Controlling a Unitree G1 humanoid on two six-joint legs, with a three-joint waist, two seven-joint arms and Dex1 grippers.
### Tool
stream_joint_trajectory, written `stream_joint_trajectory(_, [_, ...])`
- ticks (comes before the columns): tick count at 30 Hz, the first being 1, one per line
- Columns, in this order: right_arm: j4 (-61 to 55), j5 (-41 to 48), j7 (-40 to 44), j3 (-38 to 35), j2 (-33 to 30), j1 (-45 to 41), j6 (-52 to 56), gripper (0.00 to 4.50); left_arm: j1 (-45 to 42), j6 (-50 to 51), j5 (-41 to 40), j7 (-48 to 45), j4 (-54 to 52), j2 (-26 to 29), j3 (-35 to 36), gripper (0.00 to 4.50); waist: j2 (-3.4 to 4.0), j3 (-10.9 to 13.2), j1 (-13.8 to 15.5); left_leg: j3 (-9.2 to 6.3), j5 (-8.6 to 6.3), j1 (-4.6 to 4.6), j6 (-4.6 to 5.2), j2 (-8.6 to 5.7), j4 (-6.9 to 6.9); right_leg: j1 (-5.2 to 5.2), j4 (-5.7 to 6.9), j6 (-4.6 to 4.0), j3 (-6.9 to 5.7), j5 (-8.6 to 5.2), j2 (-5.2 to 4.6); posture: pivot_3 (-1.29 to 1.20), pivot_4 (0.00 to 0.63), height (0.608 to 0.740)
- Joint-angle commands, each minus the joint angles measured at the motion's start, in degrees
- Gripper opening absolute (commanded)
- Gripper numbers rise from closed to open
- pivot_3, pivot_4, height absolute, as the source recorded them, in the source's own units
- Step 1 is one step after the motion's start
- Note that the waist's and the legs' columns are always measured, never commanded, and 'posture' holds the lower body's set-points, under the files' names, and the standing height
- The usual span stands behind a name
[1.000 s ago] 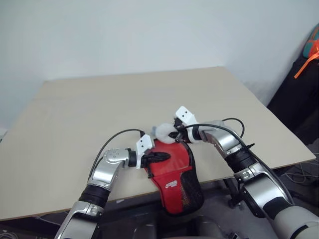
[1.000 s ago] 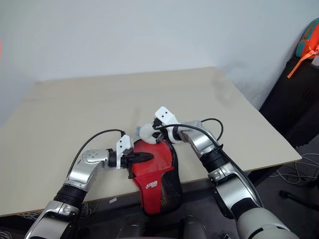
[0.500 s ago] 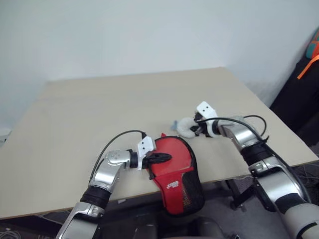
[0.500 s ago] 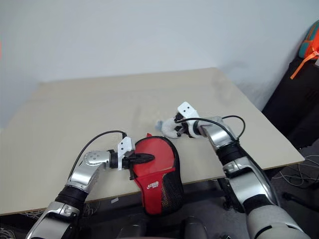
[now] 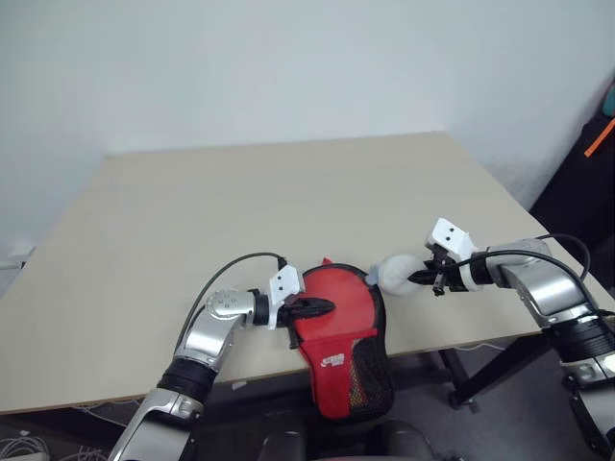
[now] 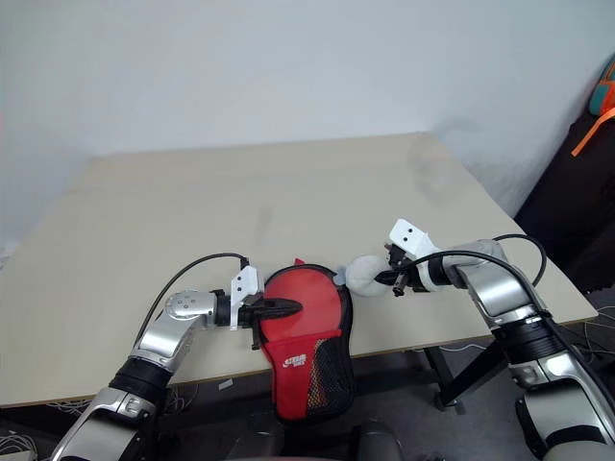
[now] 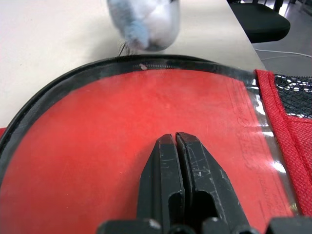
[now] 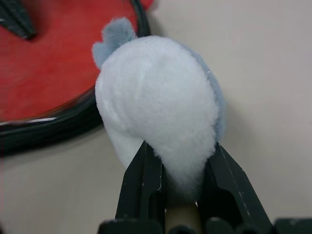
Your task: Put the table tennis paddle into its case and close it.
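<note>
A: Left fingers point(image 7: 178, 170)?
B: Pressed flat together, tips laid on the red face of the case point(image 5: 338, 331), nothing caught between.

A: Right fingers point(image 8: 146, 183)?
B: Pinched on a whitish, fluffy lump point(image 8: 158, 112) with a grey-blue tuft, one black finger on either side of its lower end.

A: And outward from there?
B: Left gripper point(image 5: 322, 306) aimed across toward the right, reached in over the case's left edge. Right gripper point(image 5: 421, 278) aimed back toward the left and slightly down, lump point(image 5: 396, 274) carried just beside the case's upper right rim, close to the table; touching or apart, impossible to tell.

A: Where was the case?
B: Lain closed at the near edge of the table point(image 5: 240, 202), round part on the top, narrow end with black mesh pocket and white logo hung over the edge. Black edging round the rim. Paddle itself not made out.

A: Surface and room?
B: Pale beige tabletop, bare beyond the case. Plain whitish wall point(image 5: 288, 67) behind. Dark furniture at the far right with a bit of orange strap point(image 5: 600, 134). Cables on the floor below the table's right corner.

A: Arm poses?
B: Left forearm raised from below, bent inward at the wrist, black cable looped above it. Right forearm brought in from the right side, almost level along the table's near edge, white block on the wrist turned upward.
</note>
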Motion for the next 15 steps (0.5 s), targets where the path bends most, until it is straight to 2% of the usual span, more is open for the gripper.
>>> stream_joint_trajectory(1, [-4.2, 2.1, 2.6, -4.2, -3.7, 1.2, 0.5, 0.69, 1.5, 1.6, 2.3, -0.7, 4.5, 0.9, -1.8, 0.0, -0.01, 0.0, 0.1, 0.0, 0.0, 0.0, 0.01, -0.03, 0.0, 0.0, 0.0, 0.0, -0.02, 0.0, -0.05, 0.0, 0.0, 0.706])
stream_joint_trajectory(15, [-15.3, 11.2, 14.3, -5.8, -11.5, 9.6, 0.3, 0.69, 0.1, 1.6, 2.5, -1.0, 5.1, 0.5, -2.5, 0.0, -0.13, 0.1, 0.6, -0.15, -0.02, 0.0, 0.06, -0.08, 0.0, 0.07, -0.04, -0.04, -0.22, -0.09, -0.19, 0.0, 0.0, 0.706])
